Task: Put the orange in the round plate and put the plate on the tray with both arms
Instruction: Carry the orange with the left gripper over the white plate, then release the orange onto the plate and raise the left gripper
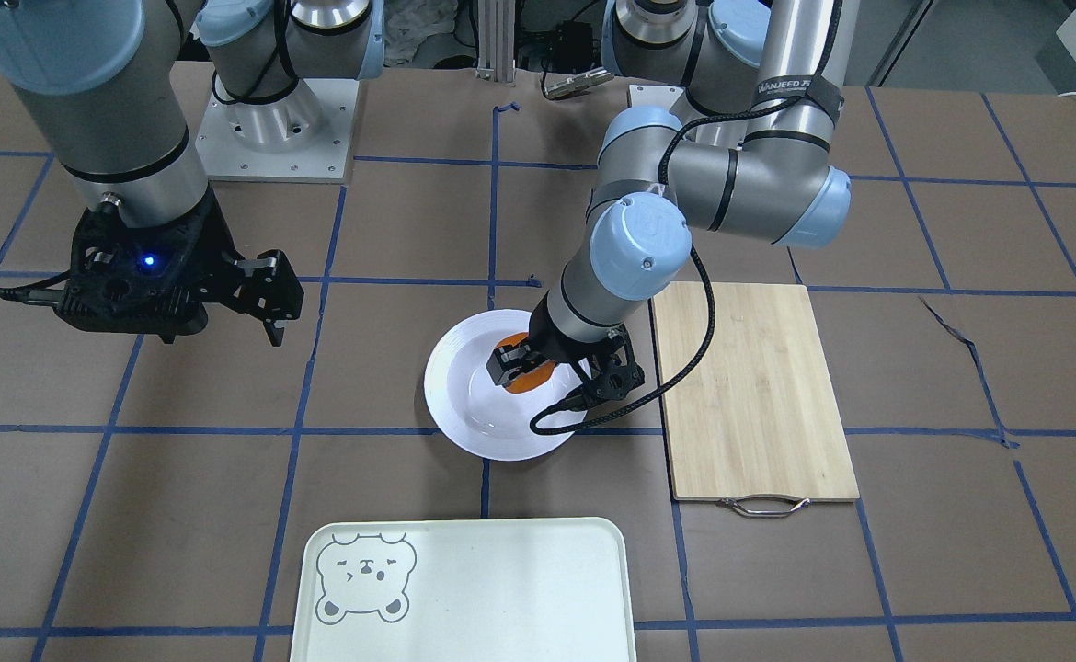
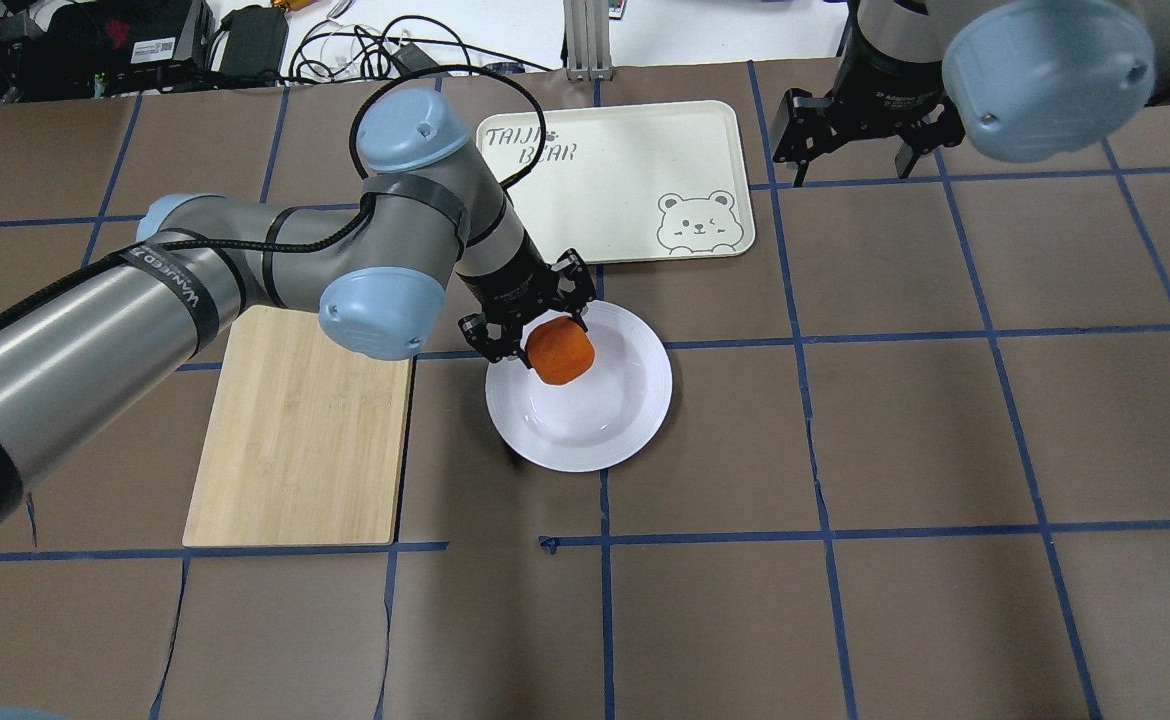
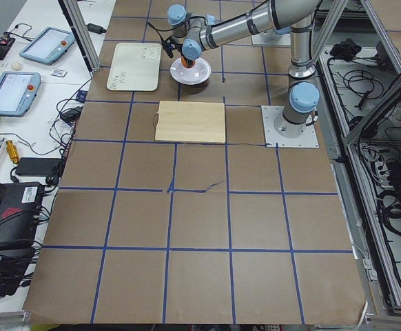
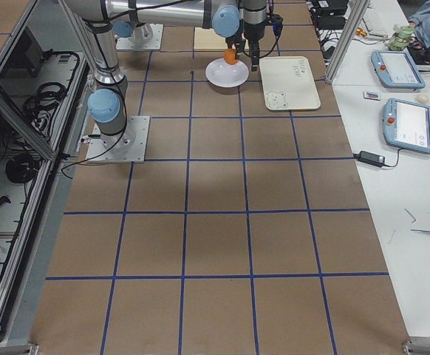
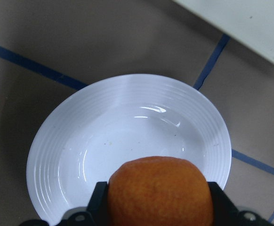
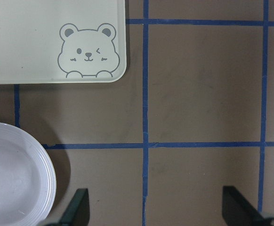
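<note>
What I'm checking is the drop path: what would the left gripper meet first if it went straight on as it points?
Likely the sunken centre of the round plate, below the left gripper; the orange it holds would touch first. The gap is unclear.

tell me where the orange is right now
Overhead view, just left of centre: the orange is clamped in the left gripper above the round plate.

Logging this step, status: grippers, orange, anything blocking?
Left gripper shut on orange, over round plate. Right gripper open, empty, near tray. Cutting board off to the side, not between plate and tray.
</note>
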You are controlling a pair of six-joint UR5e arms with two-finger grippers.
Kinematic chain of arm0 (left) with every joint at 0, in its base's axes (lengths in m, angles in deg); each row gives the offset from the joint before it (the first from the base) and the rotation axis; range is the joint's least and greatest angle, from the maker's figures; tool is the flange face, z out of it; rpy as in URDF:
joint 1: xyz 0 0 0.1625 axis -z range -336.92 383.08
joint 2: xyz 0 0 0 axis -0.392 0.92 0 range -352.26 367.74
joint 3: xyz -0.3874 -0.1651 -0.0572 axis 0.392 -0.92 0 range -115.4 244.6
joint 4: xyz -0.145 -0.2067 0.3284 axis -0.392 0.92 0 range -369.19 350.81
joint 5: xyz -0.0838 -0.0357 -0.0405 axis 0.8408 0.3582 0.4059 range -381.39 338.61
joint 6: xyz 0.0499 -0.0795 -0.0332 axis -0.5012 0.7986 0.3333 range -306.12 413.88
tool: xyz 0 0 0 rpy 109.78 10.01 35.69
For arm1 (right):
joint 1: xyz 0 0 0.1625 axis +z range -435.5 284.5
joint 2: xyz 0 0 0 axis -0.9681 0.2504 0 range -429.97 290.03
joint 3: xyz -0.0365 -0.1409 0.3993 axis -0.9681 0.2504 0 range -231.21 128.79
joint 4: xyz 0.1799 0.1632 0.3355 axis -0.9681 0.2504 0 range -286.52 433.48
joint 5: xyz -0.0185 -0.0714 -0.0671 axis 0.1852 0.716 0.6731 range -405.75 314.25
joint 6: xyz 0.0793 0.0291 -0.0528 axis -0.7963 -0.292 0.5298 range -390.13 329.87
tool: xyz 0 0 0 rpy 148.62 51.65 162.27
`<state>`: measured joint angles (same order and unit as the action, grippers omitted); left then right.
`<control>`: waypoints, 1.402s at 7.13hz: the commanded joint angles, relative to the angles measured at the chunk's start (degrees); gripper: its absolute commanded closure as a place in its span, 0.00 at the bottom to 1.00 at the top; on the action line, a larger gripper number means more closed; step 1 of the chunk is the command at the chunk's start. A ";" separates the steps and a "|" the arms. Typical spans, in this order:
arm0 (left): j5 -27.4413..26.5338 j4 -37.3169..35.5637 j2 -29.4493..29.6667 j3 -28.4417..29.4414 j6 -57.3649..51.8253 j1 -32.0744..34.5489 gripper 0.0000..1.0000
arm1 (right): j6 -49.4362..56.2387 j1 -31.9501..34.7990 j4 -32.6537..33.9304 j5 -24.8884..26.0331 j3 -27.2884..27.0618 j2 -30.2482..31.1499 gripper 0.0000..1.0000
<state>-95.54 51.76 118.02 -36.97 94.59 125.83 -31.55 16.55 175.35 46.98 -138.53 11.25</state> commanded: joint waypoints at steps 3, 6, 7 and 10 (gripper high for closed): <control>-0.03 -3.21 -1.81 -0.12 -1.24 -0.79 0.00 | -0.08 -1.17 0.09 -0.18 -0.05 -0.27 0.00; -7.73 12.00 -3.75 9.16 -17.36 -8.58 0.00 | -0.43 -1.17 -0.01 -7.16 -1.61 -0.18 0.00; -11.24 18.53 -4.98 13.47 -21.77 -10.53 0.00 | -0.69 -1.26 0.09 -9.91 -3.11 -0.35 0.00; -13.13 27.01 -8.85 16.77 -22.00 -18.61 0.00 | -1.22 -1.26 6.81 -20.48 -15.02 -3.15 0.00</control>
<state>-108.29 75.08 110.69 -20.55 72.69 110.89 -32.58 15.30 178.13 29.02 -147.89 9.46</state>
